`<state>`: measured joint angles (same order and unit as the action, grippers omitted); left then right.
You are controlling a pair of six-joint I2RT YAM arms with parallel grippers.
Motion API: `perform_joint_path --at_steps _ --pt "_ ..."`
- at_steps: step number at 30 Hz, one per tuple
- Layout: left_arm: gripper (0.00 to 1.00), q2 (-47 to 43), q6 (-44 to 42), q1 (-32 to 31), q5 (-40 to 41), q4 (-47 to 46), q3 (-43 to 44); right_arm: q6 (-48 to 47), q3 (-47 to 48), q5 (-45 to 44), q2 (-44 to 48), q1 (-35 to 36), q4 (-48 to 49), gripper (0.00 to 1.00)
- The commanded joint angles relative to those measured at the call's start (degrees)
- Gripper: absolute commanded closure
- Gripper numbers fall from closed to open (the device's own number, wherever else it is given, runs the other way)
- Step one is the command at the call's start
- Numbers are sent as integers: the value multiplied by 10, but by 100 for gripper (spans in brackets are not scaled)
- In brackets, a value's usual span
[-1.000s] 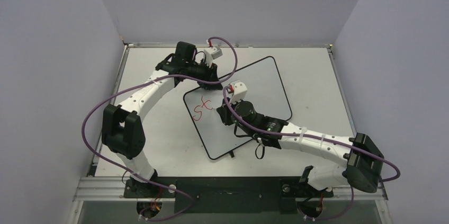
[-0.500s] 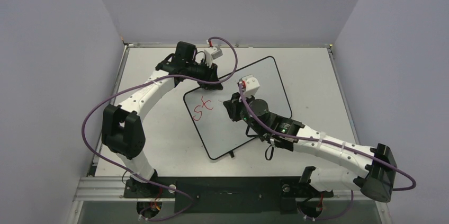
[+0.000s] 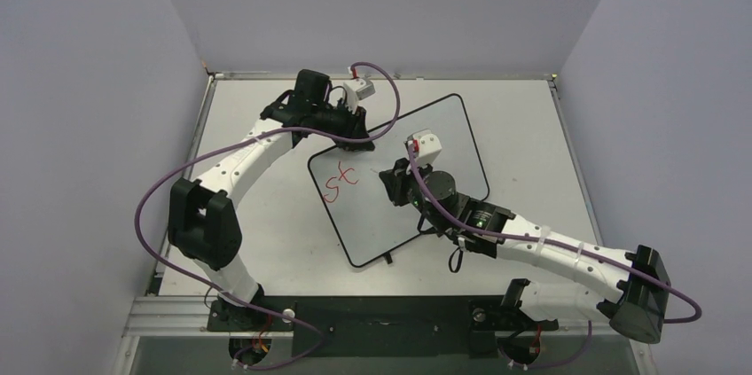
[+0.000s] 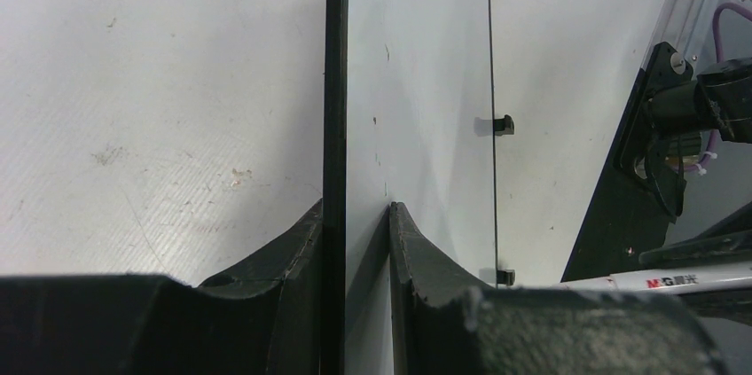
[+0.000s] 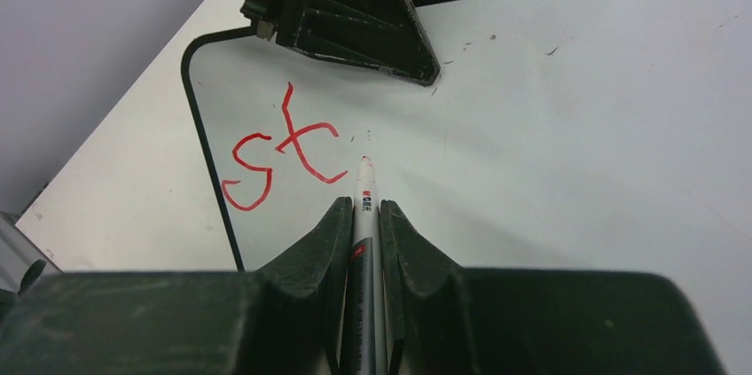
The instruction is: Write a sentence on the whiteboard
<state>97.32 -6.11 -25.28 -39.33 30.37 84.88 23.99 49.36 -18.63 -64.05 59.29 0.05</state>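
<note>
Our left hand (image 4: pixel 355 208) clamps the whiteboard's (image 3: pixel 372 224) black-framed edge; our right hand (image 5: pixel 362 207) pinches a marker (image 5: pixel 364 184), its tip just beside the red letters "st" (image 5: pixel 300 138).

Whiteboard (image 3: pixel 448 131) white, thin black frame; lettering (image 5: pixel 299 143) red. Marker (image 5: pixel 364 198) white with red mark; arm cables (image 3: pixel 137 214) purple; tabletop (image 3: pixel 523 118) pale grey.

The pale grey tabletop (image 3: pixel 523 118) carries the whiteboard (image 3: pixel 365 220), which is propped at a slant near its middle, black-framed, round-cornered and turned askew to the tabletop's edges.
</note>
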Motion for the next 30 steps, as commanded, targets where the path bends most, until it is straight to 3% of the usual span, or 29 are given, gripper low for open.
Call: perform_joint_path --at_steps 1,30 --pt "100 -17 -67 -9 87 -4 -1 10 -19 8 2 -3 50 100" --pt "100 -25 -62 -10 92 -8 3 47 -64 87 -11 -31 157 100"
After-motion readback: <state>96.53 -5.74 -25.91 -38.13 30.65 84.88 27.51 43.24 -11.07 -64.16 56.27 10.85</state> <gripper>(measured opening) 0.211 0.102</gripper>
